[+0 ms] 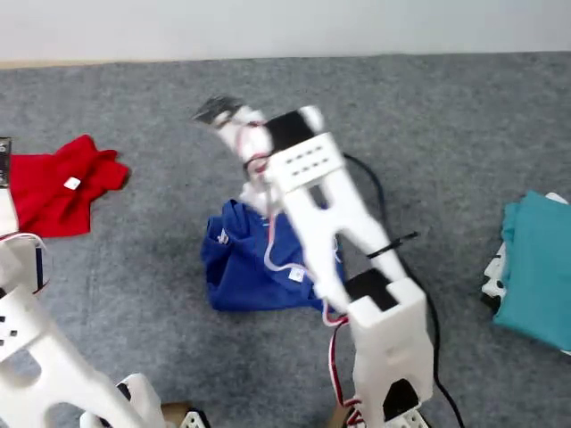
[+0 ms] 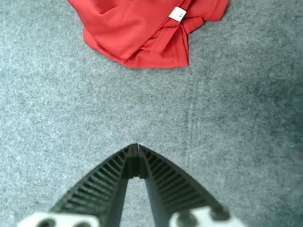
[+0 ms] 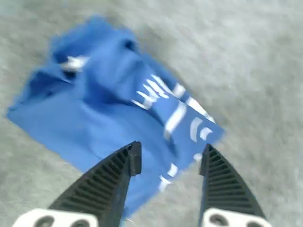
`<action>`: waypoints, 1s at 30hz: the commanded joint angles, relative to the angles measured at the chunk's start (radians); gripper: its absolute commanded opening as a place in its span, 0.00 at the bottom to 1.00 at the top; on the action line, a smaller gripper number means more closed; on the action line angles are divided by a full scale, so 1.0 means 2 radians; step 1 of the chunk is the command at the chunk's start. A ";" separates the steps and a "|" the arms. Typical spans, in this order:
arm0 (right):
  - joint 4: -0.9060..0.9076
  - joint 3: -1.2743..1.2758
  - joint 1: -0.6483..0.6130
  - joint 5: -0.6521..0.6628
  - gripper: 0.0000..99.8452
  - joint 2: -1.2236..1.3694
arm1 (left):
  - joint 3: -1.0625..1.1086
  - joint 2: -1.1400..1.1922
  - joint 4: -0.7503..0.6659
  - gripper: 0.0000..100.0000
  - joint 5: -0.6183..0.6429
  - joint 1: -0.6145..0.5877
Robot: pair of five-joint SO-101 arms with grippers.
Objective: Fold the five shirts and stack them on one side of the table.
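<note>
A crumpled blue shirt [image 1: 250, 263] with white print lies mid-table. My right arm stretches over it, and its gripper [image 1: 221, 114] hangs over the shirt near its far edge. In the right wrist view this gripper [image 3: 170, 156] is open above the blue shirt [image 3: 109, 109], with nothing between its fingers. A bunched red shirt [image 1: 62, 183] with a white tag lies at the far left. My left gripper [image 2: 138, 150] is shut and empty over bare carpet, a short way from the red shirt [image 2: 142, 33]. A teal shirt [image 1: 540, 267] lies at the right edge.
Grey carpet-like cloth [image 1: 446, 143] covers the table. A white and black item [image 1: 493, 272] pokes out from under the teal shirt. The right arm's cable [image 1: 379, 192] trails over the cloth. My left arm's base [image 1: 36, 357] fills the near left corner.
</note>
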 commanded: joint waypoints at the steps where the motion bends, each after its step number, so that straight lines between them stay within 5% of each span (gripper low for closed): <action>1: 0.023 0.042 0.050 0.041 0.12 -0.051 | -0.005 -0.012 0.022 0.00 0.004 -0.002; 11: -0.023 0.193 0.096 0.100 0.01 -0.033 | -0.002 -0.012 0.025 0.00 0.005 0.001; 30: 0.021 0.202 -0.165 0.043 0.01 -0.077 | -0.003 -0.011 -0.002 0.00 0.005 0.001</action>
